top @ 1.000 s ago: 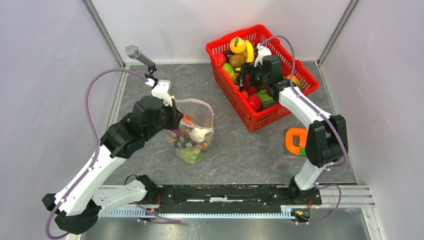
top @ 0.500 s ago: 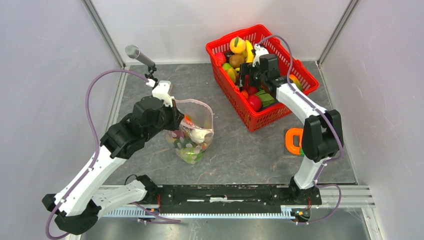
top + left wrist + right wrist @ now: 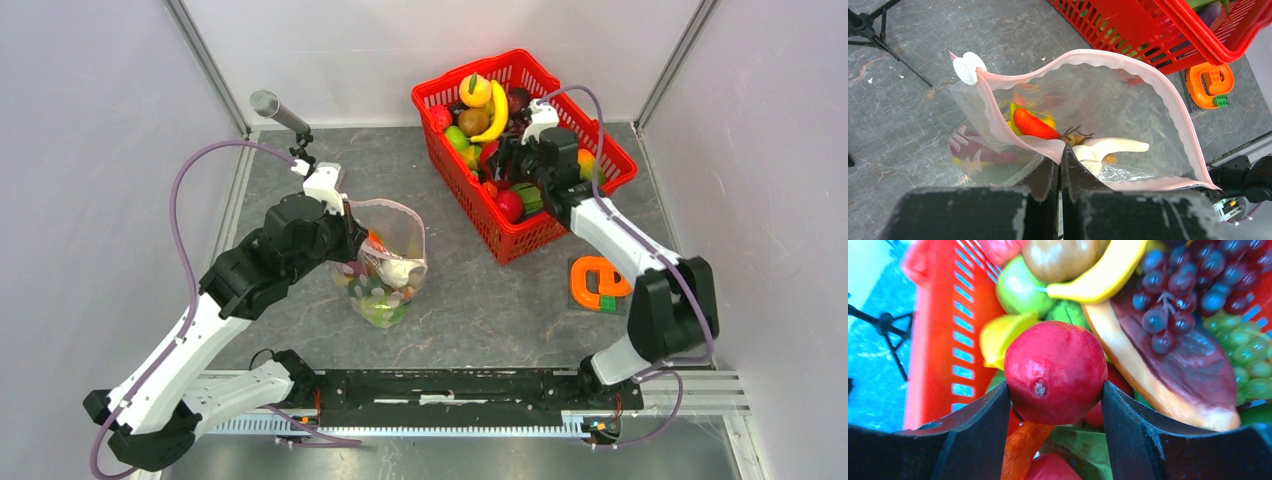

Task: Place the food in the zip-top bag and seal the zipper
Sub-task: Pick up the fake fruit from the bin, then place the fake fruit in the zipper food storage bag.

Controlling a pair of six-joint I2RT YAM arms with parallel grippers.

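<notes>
The zip-top bag point(image 3: 385, 265) stands open on the table with several pieces of food inside, among them a red pepper point(image 3: 1033, 125) and a white piece point(image 3: 1108, 146). My left gripper point(image 3: 1062, 155) is shut on the near side of its pale pink zipper point(image 3: 1098, 56), holding the mouth up. A white slider point(image 3: 968, 67) sits at the zipper's left end. In the red basket point(image 3: 432, 128), my right gripper point(image 3: 1055, 390) is shut on a red round fruit point(image 3: 1055, 372). Both fingers point(image 3: 983, 425) press against its sides.
The basket holds more food: a banana point(image 3: 1103, 275), purple grapes point(image 3: 1183, 280), green grapes and an orange piece under the held fruit. An orange toy block point(image 3: 597, 283) lies right of the bag. A microphone on a stand point(image 3: 280, 112) stands at the back left.
My right gripper shifted inside the basket and its jaws narrowed onto the red round fruit. The left gripper and the bag stayed as they were.
</notes>
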